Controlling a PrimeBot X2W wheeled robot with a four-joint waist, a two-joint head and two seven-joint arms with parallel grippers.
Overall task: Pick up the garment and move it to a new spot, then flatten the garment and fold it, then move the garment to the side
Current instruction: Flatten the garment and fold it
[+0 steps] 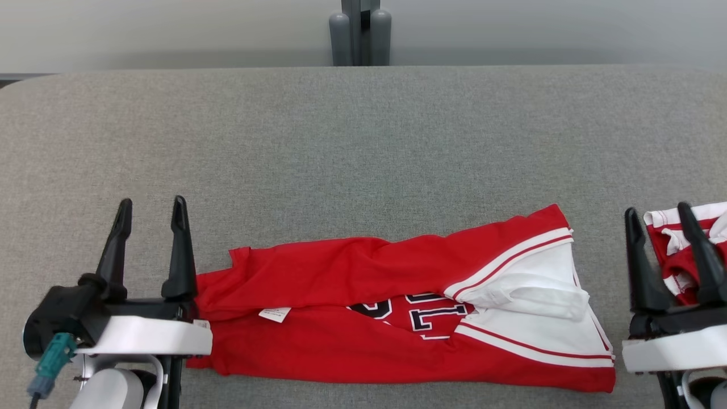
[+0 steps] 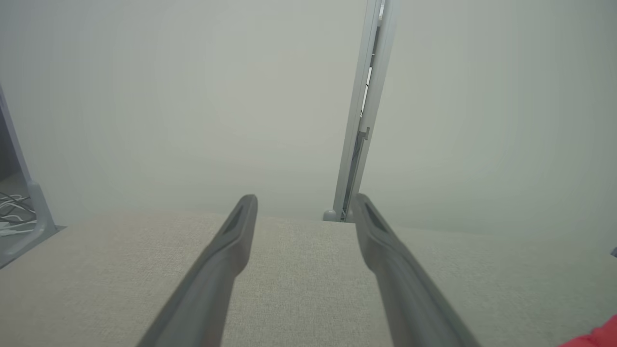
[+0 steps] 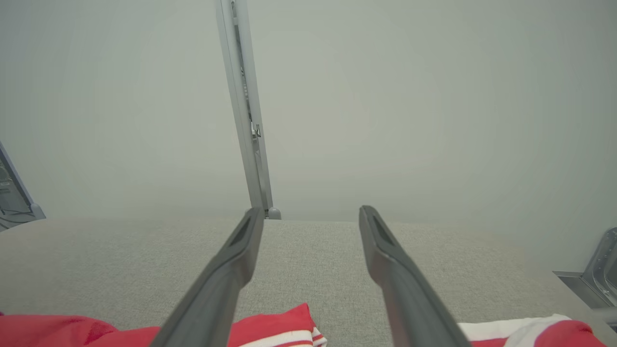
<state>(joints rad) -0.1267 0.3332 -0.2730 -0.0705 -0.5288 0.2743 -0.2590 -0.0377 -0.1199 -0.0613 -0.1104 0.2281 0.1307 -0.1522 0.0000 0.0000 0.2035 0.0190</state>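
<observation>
The red garment (image 1: 341,349), white-trimmed with dark numerals, lies folded lengthwise and rumpled on the grey desk (image 1: 363,142).

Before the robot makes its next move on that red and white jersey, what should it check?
1. Left gripper open and empty: ok.
2. Right gripper open and empty: ok.
3. Red and white sports jersey lies wholly on the grey cloth-covered table: ok.
4. Jersey flat: not ok; its upper layer is twisted and the white end is rumpled.
5. Jersey apart from the second red and white garment by the right gripper: ok; grey cloth shows between them.
6. Hidden lower layers lined up: cannot tell.
</observation>
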